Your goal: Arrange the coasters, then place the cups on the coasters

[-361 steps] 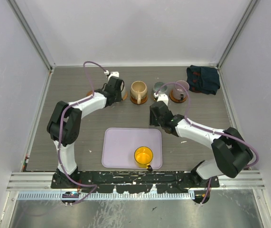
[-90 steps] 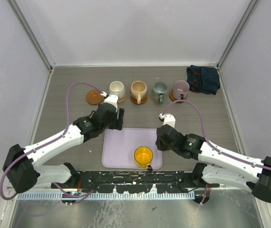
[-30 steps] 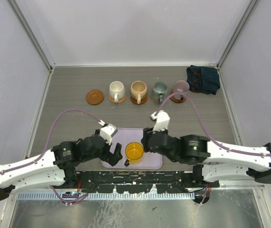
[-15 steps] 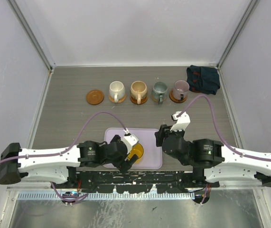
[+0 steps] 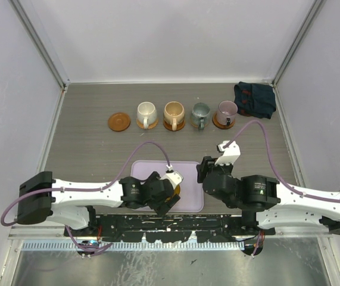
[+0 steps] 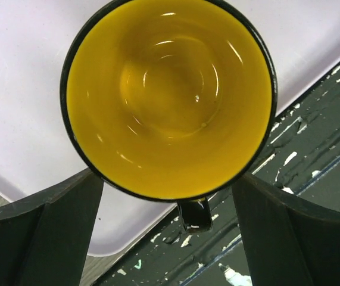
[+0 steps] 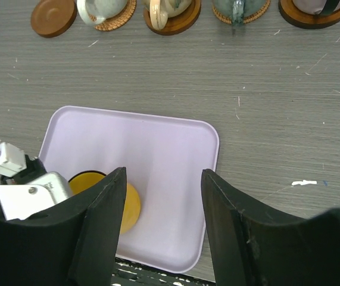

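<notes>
My left hand (image 6: 167,179) is wide, fingers flanking the yellow cup (image 6: 170,98) on the tray (image 6: 27,89); handle points near, bare coaster (image 5: 119,121) far-left.

Nothing legible in any view: the yellow cup (image 6: 170,95), the lavender tray (image 7: 158,149) and the coasters (image 5: 119,121) show plain faces, no lettering or numbers.
</notes>
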Robot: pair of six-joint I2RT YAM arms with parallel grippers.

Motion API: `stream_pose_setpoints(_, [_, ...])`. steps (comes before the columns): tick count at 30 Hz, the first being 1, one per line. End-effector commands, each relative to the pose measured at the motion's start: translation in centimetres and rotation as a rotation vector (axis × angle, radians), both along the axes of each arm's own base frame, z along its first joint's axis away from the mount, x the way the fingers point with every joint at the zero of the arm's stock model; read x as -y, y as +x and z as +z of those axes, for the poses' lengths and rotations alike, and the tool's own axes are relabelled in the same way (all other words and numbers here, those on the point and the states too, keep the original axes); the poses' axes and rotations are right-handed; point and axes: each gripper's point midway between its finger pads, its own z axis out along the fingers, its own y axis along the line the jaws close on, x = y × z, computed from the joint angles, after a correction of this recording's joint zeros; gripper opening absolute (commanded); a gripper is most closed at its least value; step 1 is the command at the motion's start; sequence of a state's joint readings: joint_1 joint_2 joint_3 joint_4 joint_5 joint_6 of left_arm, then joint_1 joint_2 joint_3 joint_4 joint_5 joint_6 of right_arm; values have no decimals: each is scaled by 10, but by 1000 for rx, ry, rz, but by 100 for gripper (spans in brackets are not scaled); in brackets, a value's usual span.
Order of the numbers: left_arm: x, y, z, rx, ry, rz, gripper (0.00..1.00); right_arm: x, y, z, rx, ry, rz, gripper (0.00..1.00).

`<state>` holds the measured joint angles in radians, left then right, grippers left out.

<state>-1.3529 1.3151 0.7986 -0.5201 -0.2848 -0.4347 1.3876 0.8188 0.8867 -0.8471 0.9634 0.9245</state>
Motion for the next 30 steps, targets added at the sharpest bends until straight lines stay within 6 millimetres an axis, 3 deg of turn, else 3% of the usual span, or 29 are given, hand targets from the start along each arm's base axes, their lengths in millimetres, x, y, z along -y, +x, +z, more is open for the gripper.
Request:
stream_pose_setpoints(1, [22,10,11,43,-67,32,88,7,5,10,35,66,-51,58])
stream_pose_setpoints(12, [22,14,9,56,-72,51,64,5,4,0,19,61,-57,58])
stream_pose_setpoints(22, [18,12,-1,44,-53,60,60,3,4,-2,17,55,-64,57])
stream_pose_setpoints(30, [17,8,-11,19,-9,48,33,3,4,-5,13,62,-70,57])
